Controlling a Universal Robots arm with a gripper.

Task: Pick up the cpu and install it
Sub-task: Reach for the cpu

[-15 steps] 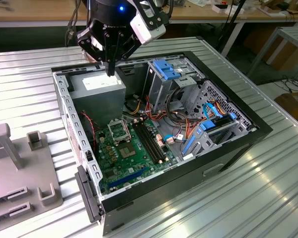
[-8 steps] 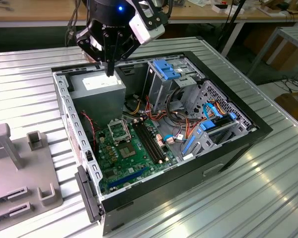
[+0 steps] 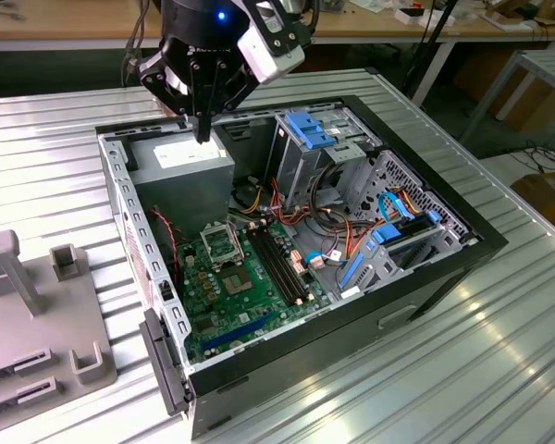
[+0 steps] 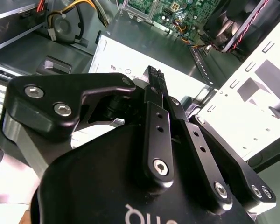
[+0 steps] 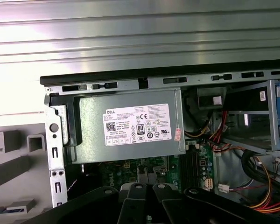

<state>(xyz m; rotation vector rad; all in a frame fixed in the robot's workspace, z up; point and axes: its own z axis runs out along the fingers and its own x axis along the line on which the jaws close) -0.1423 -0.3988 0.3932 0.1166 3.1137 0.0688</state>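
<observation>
Metal table; open case holds power supply, motherboard; tool pinched closed above supply, grasp unclear.

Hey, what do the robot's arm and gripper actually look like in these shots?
The gripper is matte black: a rounded body with white lettering and slim linked fingers joined by silver screws. In the exterior view, the black wrist above it carries a white box-shaped block and a small blue light.

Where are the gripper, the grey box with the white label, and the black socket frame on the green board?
gripper (image 3: 202, 132): exterior view, midway between its fingertips.
grey box (image 5: 88, 135): first wrist view, bare metal beside the label.
black socket frame (image 3: 220, 244): exterior view, centre of the square.
</observation>
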